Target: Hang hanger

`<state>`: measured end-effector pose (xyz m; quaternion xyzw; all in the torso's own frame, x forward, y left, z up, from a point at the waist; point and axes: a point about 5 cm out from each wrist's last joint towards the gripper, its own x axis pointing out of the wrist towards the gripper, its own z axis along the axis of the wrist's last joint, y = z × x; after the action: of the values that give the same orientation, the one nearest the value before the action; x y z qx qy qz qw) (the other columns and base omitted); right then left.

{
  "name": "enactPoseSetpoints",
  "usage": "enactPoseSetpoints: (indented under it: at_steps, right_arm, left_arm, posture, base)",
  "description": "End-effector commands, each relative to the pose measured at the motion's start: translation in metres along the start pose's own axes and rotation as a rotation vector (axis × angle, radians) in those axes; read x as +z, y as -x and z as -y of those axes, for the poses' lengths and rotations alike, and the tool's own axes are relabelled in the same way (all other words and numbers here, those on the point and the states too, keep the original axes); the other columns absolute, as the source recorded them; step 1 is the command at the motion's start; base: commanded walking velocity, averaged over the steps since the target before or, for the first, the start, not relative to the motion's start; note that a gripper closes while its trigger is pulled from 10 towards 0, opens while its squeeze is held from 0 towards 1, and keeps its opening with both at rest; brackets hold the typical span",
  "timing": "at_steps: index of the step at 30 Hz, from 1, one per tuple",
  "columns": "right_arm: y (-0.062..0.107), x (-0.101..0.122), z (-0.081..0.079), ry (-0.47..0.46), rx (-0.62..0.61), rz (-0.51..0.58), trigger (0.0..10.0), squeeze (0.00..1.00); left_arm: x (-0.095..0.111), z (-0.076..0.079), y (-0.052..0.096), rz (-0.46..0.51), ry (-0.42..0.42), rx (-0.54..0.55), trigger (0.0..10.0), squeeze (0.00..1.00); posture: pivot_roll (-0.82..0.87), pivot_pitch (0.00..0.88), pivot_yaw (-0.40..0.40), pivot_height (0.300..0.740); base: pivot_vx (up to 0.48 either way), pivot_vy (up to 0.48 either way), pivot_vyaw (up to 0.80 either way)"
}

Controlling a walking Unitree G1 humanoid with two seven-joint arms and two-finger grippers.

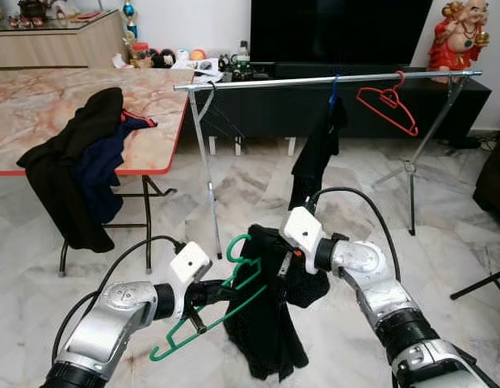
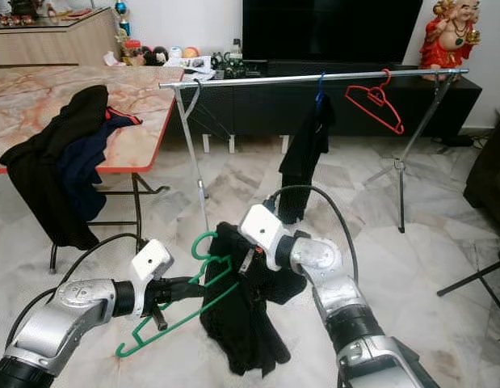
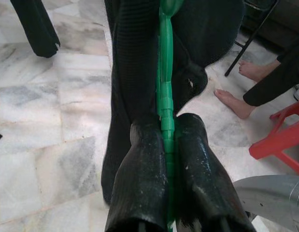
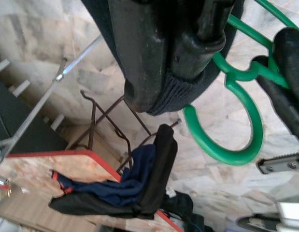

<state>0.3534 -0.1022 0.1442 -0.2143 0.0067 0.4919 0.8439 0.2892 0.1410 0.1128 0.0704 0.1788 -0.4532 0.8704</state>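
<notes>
While green hanger (image 1: 203,317) is being clamped by left gripper (image 3: 164,145), black garment (image 1: 266,323) is being pinched by right gripper (image 1: 287,263); cloth should be threaded before lifting to rail (image 1: 314,79).

Table (image 1: 39,113) left; rack (image 1: 314,81) behind grippers.

Glossy green plastic on the green hanger (image 1: 203,317), pinched between the left gripper (image 3: 167,140)'s 2 black fingers (image 3: 142,159), which look rubbery with a wet sheen. The black garment (image 2: 245,323) is matt knit cloth, ribbed at its edge. Silvery brushed metal on the clothes rail (image 1: 314,79). Smooth red plastic on the red hanger (image 1: 387,103). Polished marble-look floor (image 1: 258,182) and tabletop (image 1: 48,105).
</notes>
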Motion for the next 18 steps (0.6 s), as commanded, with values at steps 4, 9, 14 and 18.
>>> enactPoseSetpoints:
  at_steps: [4, 9, 14, 18]
  right_arm:
    - [0.017, -0.018, 0.026, 0.076, -0.239, -0.171, 10.0, 0.00]
    - [0.027, -0.015, 0.040, 0.111, -0.353, -0.188, 10.0, 0.00]
    - [0.019, -0.004, 0.027, 0.069, -0.229, -0.038, 10.0, 0.00]
    - [0.017, 0.006, 0.005, 0.000, -0.028, 0.105, 10.0, 0.00]
  left_arm:
    - [0.004, -0.002, -0.001, 0.032, 0.001, 0.020, 10.0, 0.00]
    - [0.003, -0.002, -0.002, 0.036, 0.008, 0.021, 10.0, 0.00]
    - [0.003, -0.001, -0.002, 0.041, 0.018, 0.015, 10.0, 0.00]
    - [0.002, 0.001, -0.003, 0.040, 0.024, 0.008, 10.0, 0.00]
  posture:
    - [0.14, 0.000, -0.016, 0.740]
    - [0.14, 0.000, -0.016, 0.740]
    - [0.14, 0.000, -0.015, 0.740]
    - [0.14, 0.000, -0.015, 0.740]
  base:
    - [0.000, 0.000, 0.00]
    - [0.000, 0.000, 0.00]
    - [0.000, 0.000, 0.00]
    - [0.000, 0.000, 0.00]
